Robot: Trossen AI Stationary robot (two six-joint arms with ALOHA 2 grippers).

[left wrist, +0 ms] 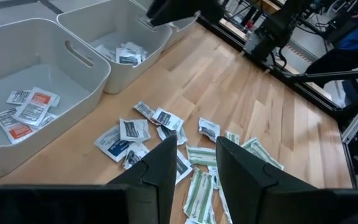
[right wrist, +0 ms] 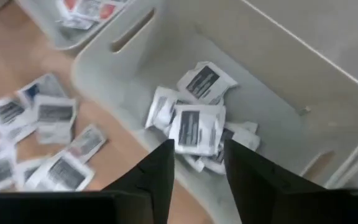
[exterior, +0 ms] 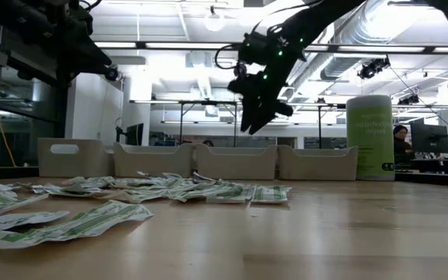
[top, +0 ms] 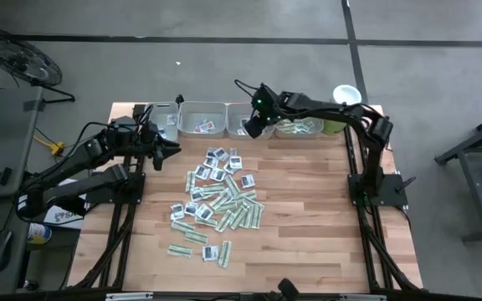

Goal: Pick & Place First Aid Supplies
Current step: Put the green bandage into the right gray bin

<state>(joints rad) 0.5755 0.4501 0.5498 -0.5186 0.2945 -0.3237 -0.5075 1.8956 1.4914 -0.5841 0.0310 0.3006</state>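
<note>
High view shows the right claw open and empty over a grey tray; the packets lie nearer the open, empty left claw.

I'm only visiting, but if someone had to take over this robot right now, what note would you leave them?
Right gripper: open, empty, above a grey tray in the back row that holds white sachets.
Left gripper: open, empty, over the table's back left, near the loose pile.
Done: some sachets sorted; the second tray from the left holds orange-marked ones, the next tray dark-marked ones.
Left: dozens of sachets, green-white strips and white squares, lie mid-table.
</note>
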